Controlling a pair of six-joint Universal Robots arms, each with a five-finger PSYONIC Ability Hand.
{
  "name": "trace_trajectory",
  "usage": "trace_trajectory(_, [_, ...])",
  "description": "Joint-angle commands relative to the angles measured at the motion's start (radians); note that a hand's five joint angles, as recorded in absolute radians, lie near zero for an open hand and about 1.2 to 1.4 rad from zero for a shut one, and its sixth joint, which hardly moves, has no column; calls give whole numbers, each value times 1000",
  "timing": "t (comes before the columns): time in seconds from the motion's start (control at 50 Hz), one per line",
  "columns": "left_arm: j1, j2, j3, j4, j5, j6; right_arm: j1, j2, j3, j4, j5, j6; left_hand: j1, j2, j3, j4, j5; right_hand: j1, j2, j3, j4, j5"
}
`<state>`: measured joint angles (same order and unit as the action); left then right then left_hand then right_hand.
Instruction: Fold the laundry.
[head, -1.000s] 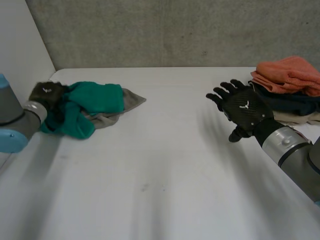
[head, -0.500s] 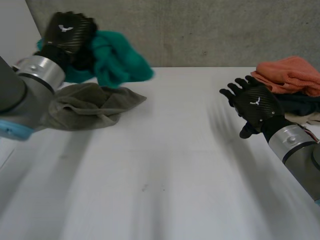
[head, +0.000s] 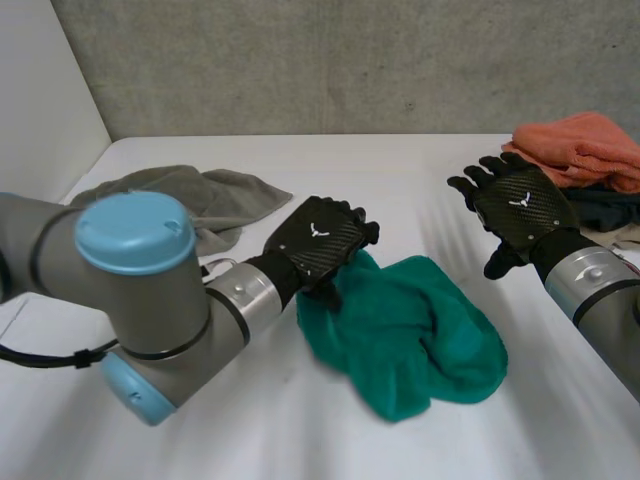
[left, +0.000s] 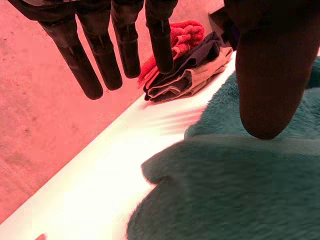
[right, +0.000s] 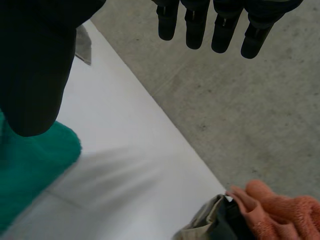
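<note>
A crumpled teal cloth (head: 420, 330) lies in a heap near the middle of the white table (head: 400, 180). My left hand (head: 320, 245) hovers at the heap's left edge; in its own wrist view the fingers (left: 125, 45) are straight, the thumb stands apart, and the teal cloth (left: 225, 190) lies below the palm, not gripped. My right hand (head: 520, 205) is raised to the right of the heap, fingers (right: 195, 20) spread with nothing in them. The teal cloth (right: 30, 170) also lies below its thumb.
A grey cloth (head: 190, 195) lies rumpled at the far left. A stack of folded laundry sits at the right edge, with an orange towel (head: 585, 145) on top of dark pieces (head: 610, 205). A concrete wall runs behind the table.
My left hand lifted the teal cloth off the grey one at the far left, swung it over to the table's middle and let it go. The right hand drifted slightly right.
</note>
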<state>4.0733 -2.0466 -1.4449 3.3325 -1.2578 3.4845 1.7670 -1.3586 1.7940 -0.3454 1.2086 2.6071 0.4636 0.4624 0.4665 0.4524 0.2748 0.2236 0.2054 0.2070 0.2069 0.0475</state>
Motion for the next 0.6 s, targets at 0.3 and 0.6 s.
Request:
trace_trajectory(0.3, [-54, 235, -335, 34, -239, 1, -6, 70, -127, 499, -54, -13, 32, 33, 29, 43, 46, -39, -21, -22, -22, -37])
trace_trajectory(0.6, [-137, -73, -155, 147, -278, 4, 3, 193, -90, 307, -43, -7, 46, 48, 43, 58, 61, 252, 270, 268, 268, 253])
